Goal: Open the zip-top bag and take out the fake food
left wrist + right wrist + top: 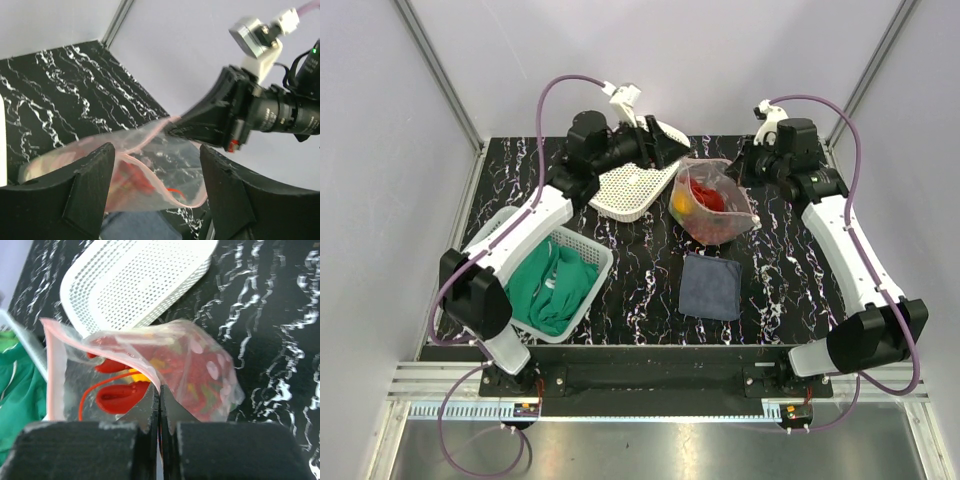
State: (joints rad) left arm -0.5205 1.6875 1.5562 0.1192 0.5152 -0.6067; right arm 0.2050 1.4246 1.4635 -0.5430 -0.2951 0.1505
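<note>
The zip-top bag (715,205) stands on the black marbled table, its pink-rimmed mouth open. In the right wrist view my right gripper (160,399) is shut on the bag's pink rim (150,375). The fake food lies inside: a red lobster (119,396) with yellow and green pieces behind it, also seen as red and orange shapes (703,200) from above. My left gripper (157,157) is open, its fingers (95,182) above and short of the bag's loose rim (165,187). The right gripper (210,120) shows across from it, holding the far rim.
A white perforated tray (630,185) lies just left of the bag. A white basket (582,248) holding a green cloth (550,285) sits at the front left. A folded blue-grey cloth (712,285) lies in front of the bag. Walls close in behind.
</note>
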